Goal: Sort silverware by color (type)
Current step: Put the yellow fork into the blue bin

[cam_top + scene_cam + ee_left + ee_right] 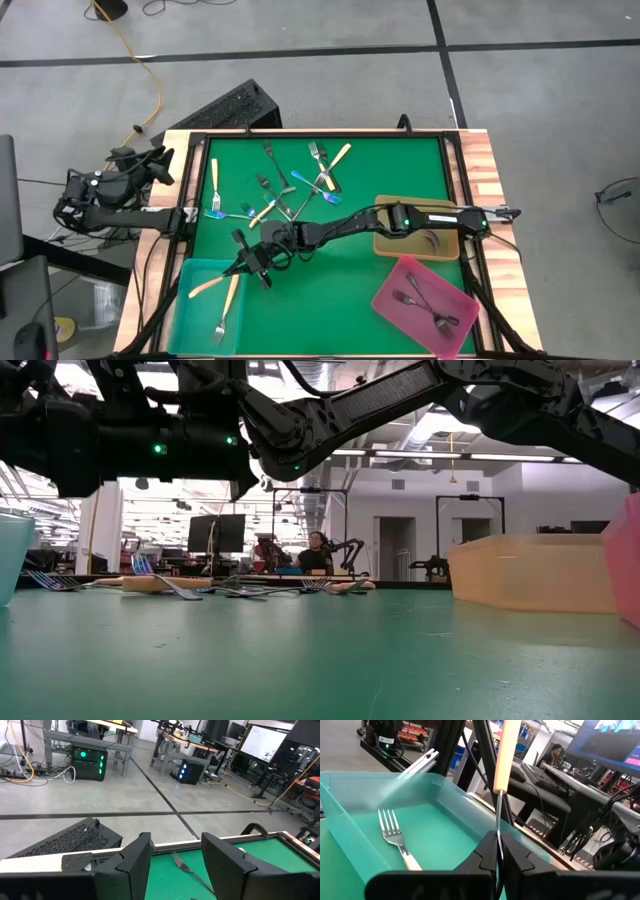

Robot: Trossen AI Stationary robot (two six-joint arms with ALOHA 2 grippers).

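Observation:
My right gripper (243, 268) reaches from the table's right side to the teal tray (180, 300) at the near left and is shut on a cream-handled fork (207, 287). Another cream-handled fork (395, 837) lies flat on the tray floor. Several loose forks (290, 185), cream, dark and blue-tinted, lie on the green mat at the far middle. My left gripper (175, 855) waits open beyond the table's far left corner and holds nothing. My right gripper pinches the fork's slim metal neck (498, 827) between its two fingers. It comes level from the table's right side, with the fingers along the fork. The cream handle (502, 755) sticks out past the fingertips over the teal tray. Whether its end touches the tray I cannot tell.
A tan tray (390, 245) with a dark fork stands at the right, under my right arm. A pink tray (400, 270) with dark forks stands at the near right. The mat between the trays is bare. A person sits at a desk far behind the table.

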